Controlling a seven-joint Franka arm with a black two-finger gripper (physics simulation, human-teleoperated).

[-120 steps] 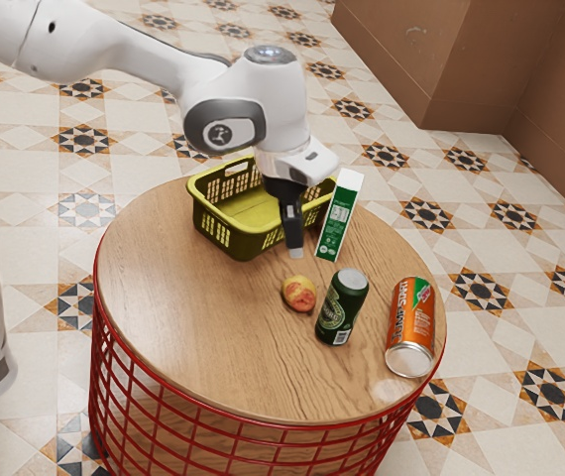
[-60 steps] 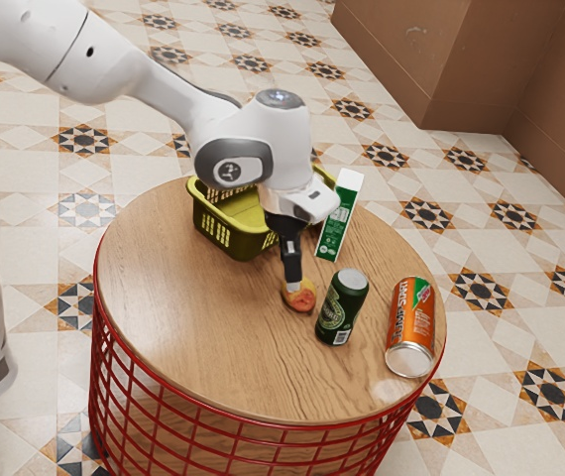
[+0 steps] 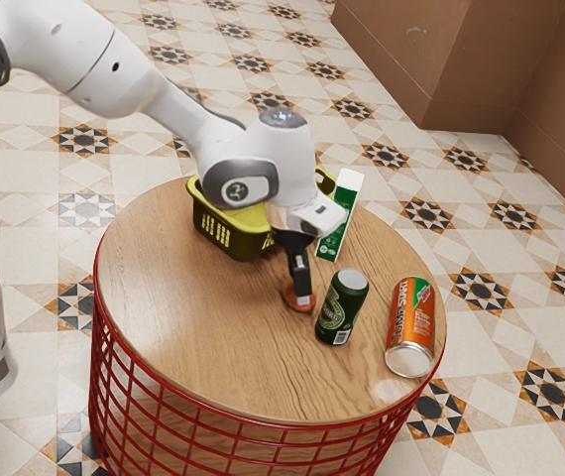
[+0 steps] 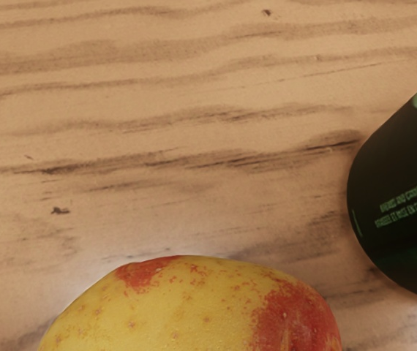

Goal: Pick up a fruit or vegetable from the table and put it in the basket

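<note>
In the exterior view the black gripper (image 3: 303,298) is down at the red-and-yellow fruit (image 3: 290,298), hiding much of it; whether it grips the fruit cannot be made out. The fruit (image 4: 190,311), mottled yellow and red, lies at the lower edge of the wrist view, just under my hand. Behind the hand and arm stands the yellow-green basket (image 3: 215,230), its far part partly covered by them.
A green can (image 3: 342,309) stands close beside the fruit, toward the exterior view's right; the can (image 4: 402,197) is near my hand in the wrist view. Farther off are an orange can (image 3: 411,327) and a green-and-white carton (image 3: 348,193). The round wooden table (image 3: 183,327) has red wire sides.
My hand has come down from above, near the basket, toward the exterior view's lower right, and now overlaps the fruit. The basket, cans and carton have stayed put.
</note>
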